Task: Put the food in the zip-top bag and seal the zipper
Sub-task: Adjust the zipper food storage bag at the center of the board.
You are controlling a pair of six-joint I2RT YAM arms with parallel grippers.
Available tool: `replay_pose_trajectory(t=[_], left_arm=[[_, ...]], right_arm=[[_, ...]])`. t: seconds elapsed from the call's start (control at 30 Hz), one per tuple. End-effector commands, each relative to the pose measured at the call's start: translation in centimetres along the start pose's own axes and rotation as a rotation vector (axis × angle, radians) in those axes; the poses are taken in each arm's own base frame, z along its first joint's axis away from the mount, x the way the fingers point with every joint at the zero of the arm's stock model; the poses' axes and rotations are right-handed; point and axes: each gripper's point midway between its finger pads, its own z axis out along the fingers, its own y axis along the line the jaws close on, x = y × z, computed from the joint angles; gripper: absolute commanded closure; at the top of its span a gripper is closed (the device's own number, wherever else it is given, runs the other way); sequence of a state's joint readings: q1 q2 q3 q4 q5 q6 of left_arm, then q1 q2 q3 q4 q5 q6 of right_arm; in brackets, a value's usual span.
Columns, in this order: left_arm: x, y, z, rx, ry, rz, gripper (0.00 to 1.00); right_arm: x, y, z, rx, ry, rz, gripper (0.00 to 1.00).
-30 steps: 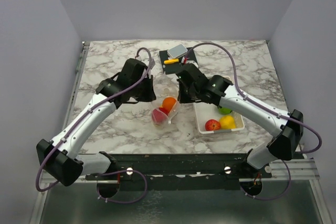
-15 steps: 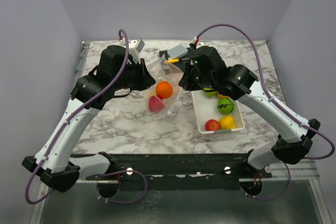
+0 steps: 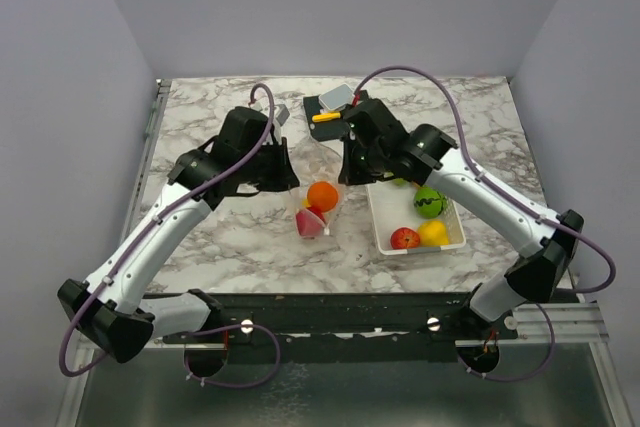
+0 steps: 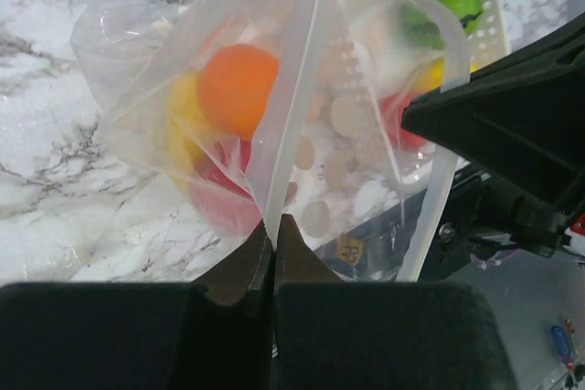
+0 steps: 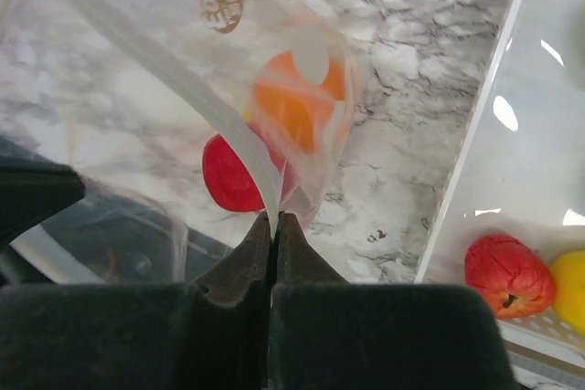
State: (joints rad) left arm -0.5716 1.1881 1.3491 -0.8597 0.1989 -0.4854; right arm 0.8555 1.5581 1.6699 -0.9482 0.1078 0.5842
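Note:
The clear dotted zip-top bag (image 3: 322, 209) hangs between my two grippers above the marble table. It holds an orange fruit (image 3: 322, 196), a red fruit (image 3: 310, 223) and a yellow one (image 4: 183, 116). My left gripper (image 3: 290, 179) is shut on the bag's pale zipper strip (image 4: 292, 89) at one end. My right gripper (image 3: 346, 175) is shut on the zipper strip (image 5: 210, 107) at the other end. The bag's mouth is open between them. In the right wrist view the orange fruit (image 5: 292, 102) and the red fruit (image 5: 233, 175) show through the plastic.
The white slatted basket (image 3: 378, 229) stands right of the bag with a green fruit (image 3: 428, 201), a red fruit (image 3: 405, 238) and a yellow fruit (image 3: 434, 233). A yellow-handled knife (image 3: 325, 117) lies on a black board (image 3: 312, 104) at the back.
Both arms rose with the bag half a second ago and have come back down. The bag now hangs lower, near the table, still held at both ends.

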Motion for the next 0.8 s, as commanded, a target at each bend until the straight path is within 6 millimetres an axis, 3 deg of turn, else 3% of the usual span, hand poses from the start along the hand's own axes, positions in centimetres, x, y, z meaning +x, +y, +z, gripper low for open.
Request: replay_pose_trajectory(t=[0.0, 0.13, 0.3, 0.4, 0.77], left_arm=[[1.3, 1.4, 3.4, -0.024, 0.049, 0.001, 1.00], [2.1, 2.0, 4.7, -0.035, 0.087, -0.002, 1.00], [1.1, 1.3, 3.8, -0.017, 0.047, 0.005, 0.78], [1.0, 1.0, 3.2, -0.006, 0.039, -0.002, 0.70], [-0.7, 1.0, 0.8, -0.044, -0.071, -0.044, 0.66]], right_arm=[[2.0, -2.2, 4.3, 0.004, 0.104, 0.038, 0.99], [2.3, -2.5, 4.9, 0.013, 0.114, 0.044, 0.99], [1.1, -1.9, 3.7, -0.013, 0.072, 0.045, 0.99], [0.7, -1.7, 3.2, -0.020, 0.061, 0.048, 0.99], [0.4, -0.4, 2.8, -0.082, 0.045, 0.099, 0.99]])
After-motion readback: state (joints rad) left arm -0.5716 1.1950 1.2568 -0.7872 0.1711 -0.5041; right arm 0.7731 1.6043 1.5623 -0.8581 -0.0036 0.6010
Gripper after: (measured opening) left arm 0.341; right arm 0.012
